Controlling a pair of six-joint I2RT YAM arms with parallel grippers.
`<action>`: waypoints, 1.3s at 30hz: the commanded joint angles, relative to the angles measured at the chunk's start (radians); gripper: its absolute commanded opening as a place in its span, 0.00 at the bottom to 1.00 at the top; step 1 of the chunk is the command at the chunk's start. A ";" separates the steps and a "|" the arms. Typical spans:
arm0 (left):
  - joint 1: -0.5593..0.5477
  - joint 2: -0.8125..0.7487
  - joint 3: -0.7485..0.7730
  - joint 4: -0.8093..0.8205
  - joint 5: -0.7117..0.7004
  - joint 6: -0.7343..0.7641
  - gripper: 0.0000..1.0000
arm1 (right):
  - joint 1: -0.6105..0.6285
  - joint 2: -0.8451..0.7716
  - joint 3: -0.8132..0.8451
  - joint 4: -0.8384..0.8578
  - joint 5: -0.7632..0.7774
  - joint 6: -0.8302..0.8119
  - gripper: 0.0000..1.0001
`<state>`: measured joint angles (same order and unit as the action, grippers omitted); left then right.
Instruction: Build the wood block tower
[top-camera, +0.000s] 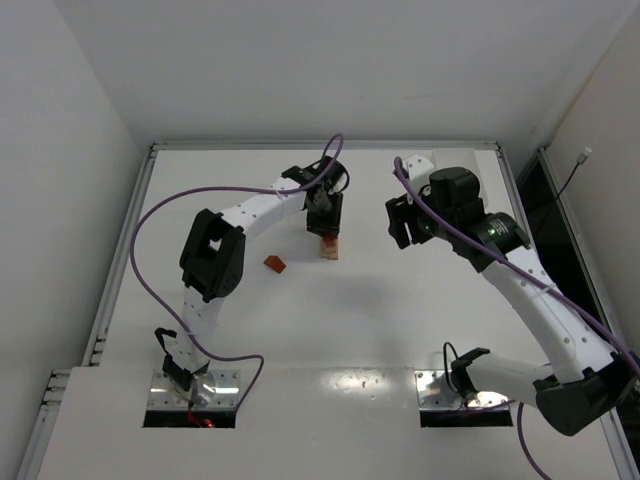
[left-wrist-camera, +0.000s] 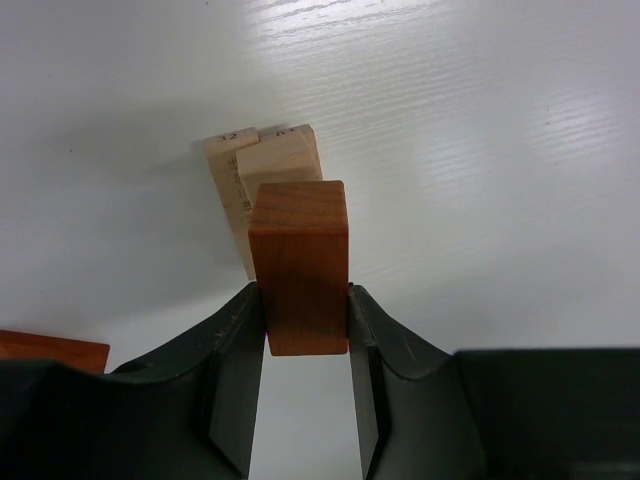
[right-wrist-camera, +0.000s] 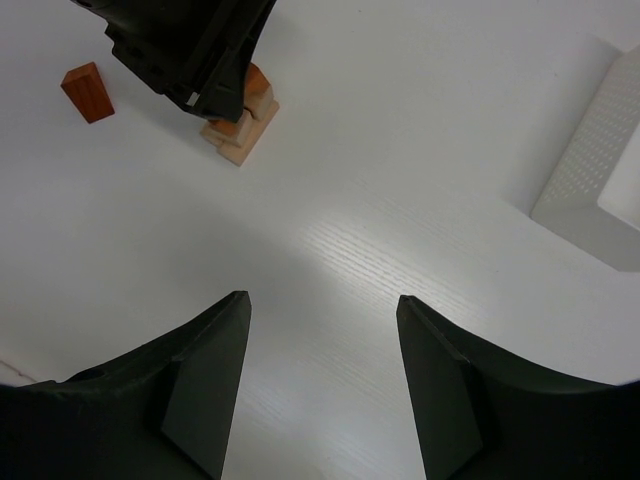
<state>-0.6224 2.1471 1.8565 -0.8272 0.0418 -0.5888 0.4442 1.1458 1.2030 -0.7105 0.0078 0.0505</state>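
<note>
Left wrist: reddish-orange block (left-wrist-camera: 298, 265), tan tower (left-wrist-camera: 272, 160)

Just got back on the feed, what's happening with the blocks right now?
The left hand is shut on a reddish-brown block, holding it right at the top of the small tan tower; I cannot tell whether it is seated yet. The right hand hangs open and empty off to the tower's right. One more reddish-orange block lies loose on the table, left of the tower.

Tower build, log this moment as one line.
left gripper: shut on red block over tower | right gripper: open, empty | spare red block: on table
</note>
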 joint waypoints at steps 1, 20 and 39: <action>-0.011 -0.006 0.040 -0.004 -0.040 -0.016 0.00 | -0.006 -0.020 -0.005 0.037 -0.015 0.017 0.57; -0.011 -0.006 0.021 -0.003 -0.028 -0.025 0.00 | -0.006 -0.011 -0.014 0.046 -0.025 0.017 0.57; -0.011 -0.006 -0.006 0.007 -0.010 -0.025 0.10 | -0.006 -0.020 -0.014 0.046 -0.025 0.017 0.57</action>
<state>-0.6224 2.1471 1.8545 -0.8303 0.0196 -0.6071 0.4416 1.1458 1.1893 -0.6895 -0.0082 0.0532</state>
